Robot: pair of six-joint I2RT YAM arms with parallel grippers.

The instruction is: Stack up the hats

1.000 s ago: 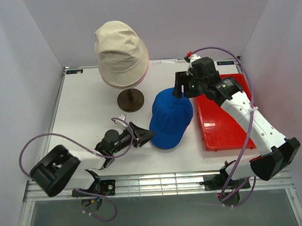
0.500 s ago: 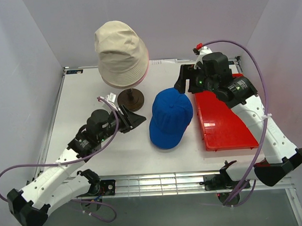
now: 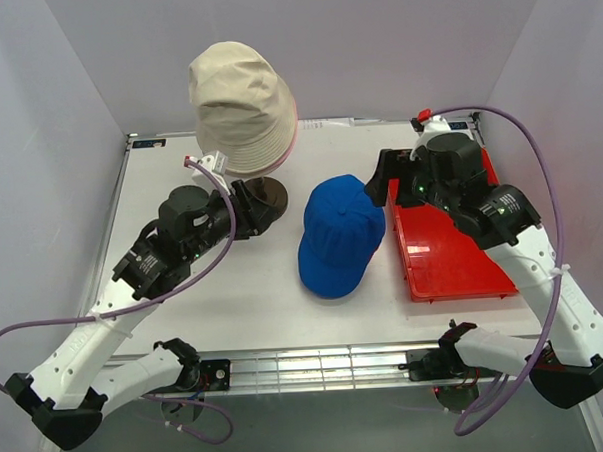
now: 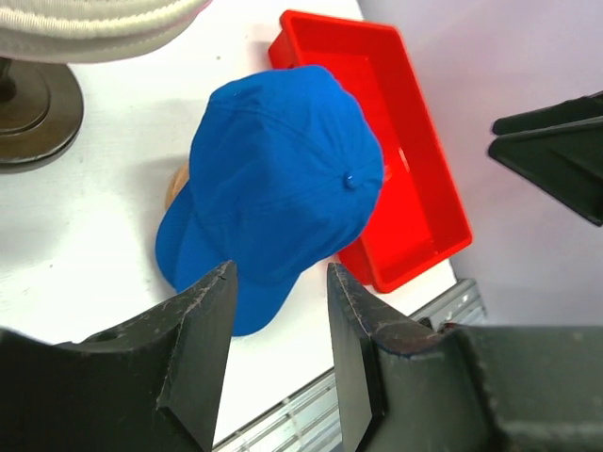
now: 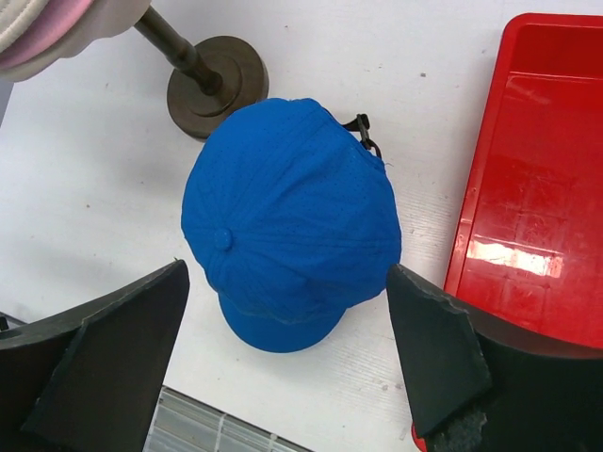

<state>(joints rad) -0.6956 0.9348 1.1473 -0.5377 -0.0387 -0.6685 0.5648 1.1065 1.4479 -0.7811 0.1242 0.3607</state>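
Blue cap point(image 3: 340, 234) lies between the left gripper point(image 4: 280, 273) and right gripper point(image 5: 287, 273), both spread wide, empty.

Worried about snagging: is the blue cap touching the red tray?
Apart. Right wrist view shows white table between blue cap and red tray.

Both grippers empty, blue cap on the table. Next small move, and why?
Probably lower the right gripper onto the blue cap's crown and close. Its jaws stand wide open and empty with the cap framed between them, and the cap lies loose on the table, apart from the beige bucket hat on the stand.
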